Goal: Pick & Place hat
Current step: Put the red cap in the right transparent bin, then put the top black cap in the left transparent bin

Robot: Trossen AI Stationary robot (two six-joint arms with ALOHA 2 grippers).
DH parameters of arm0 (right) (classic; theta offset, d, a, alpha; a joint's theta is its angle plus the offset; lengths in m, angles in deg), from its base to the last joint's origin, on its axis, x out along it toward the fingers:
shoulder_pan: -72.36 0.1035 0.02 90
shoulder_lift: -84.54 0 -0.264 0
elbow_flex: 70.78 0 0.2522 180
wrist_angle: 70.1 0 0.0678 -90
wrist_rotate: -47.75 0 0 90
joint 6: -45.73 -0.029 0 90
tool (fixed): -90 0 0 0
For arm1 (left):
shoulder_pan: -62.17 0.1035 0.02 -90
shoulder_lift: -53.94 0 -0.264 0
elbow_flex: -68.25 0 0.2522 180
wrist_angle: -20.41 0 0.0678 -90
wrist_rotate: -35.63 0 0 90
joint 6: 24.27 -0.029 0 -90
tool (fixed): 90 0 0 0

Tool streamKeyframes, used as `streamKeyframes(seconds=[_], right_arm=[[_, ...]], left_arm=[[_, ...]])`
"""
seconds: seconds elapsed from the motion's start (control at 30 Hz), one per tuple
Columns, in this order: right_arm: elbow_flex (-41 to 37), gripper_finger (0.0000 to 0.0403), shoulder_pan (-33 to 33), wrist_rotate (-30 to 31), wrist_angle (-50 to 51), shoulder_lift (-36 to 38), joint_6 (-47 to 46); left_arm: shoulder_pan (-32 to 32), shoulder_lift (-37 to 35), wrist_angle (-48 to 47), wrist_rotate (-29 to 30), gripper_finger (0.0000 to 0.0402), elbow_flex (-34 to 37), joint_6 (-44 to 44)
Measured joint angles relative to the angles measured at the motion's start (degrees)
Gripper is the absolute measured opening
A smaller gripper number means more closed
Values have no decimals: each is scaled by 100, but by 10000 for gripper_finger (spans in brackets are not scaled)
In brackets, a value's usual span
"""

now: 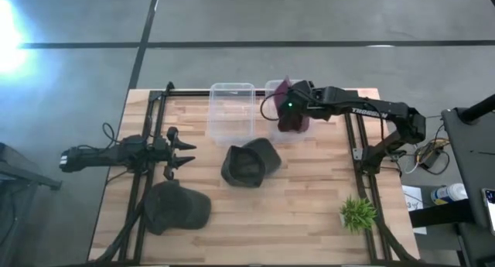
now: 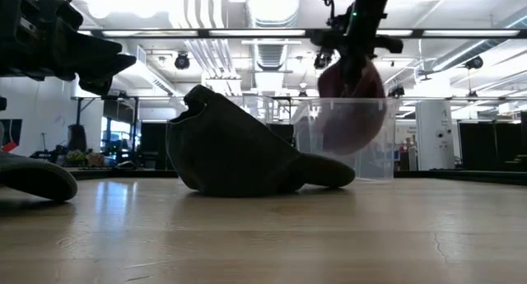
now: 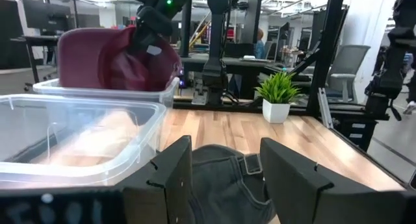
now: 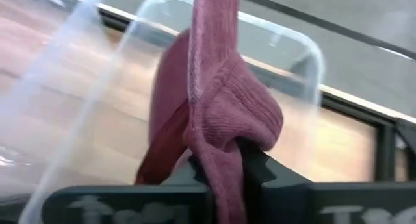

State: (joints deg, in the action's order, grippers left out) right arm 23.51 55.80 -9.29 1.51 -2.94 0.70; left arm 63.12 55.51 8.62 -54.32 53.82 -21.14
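Note:
A maroon cap (image 1: 292,112) hangs in my right gripper (image 1: 288,104) over the right clear bin (image 1: 272,89) at the table's far edge; it also shows as the maroon cap (image 3: 117,58) and the maroon cap (image 2: 350,103) partly inside the bin walls. A dark grey cap (image 1: 249,162) rests on its brim and crown at mid-table. Another dark cap (image 1: 178,207) lies near the left front. My left gripper (image 1: 184,152) waits open at the table's left, pointing at the grey cap (image 3: 227,175). My right gripper is shut on the maroon cap, pinching a bunched fold of its fabric (image 4: 224,146) between the two fingers from above. The cap hangs below the fingers, with its lower part down inside the right bin (image 2: 342,144); whether it touches the bin floor I cannot tell.
A second clear bin (image 1: 232,112) stands left of the one with the maroon cap. A small potted plant (image 1: 357,213) sits near the table's right front corner. Black rails (image 1: 147,143) run along both table sides. Bare wood lies at the near middle.

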Motion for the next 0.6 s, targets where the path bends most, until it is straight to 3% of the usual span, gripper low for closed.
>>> streamKeyframes(seconds=[0.13, 0.3, 0.4, 0.47, 0.6], right_arm=[[-122, 69, -31, -263, -401, -78, 138], [-163, 149, -12, -450, -407, -133, 397], [-124, 188, 100, -448, -516, -3, 630], [-117, 208, 141, -684, -556, 106, 802], [-117, 228, 181, -1325, -578, 311, 973]], left_arm=[[2, -2, 167, -2, 177, 0, 841], [4, 0, 734, -2, 177, 0, 3720], [4, 0, 888, 8, 177, 0, 4726], [0, 15, 1002, 319, 177, 0, 4797], [2, 20, 1069, 1472, 177, -5, 5174]])
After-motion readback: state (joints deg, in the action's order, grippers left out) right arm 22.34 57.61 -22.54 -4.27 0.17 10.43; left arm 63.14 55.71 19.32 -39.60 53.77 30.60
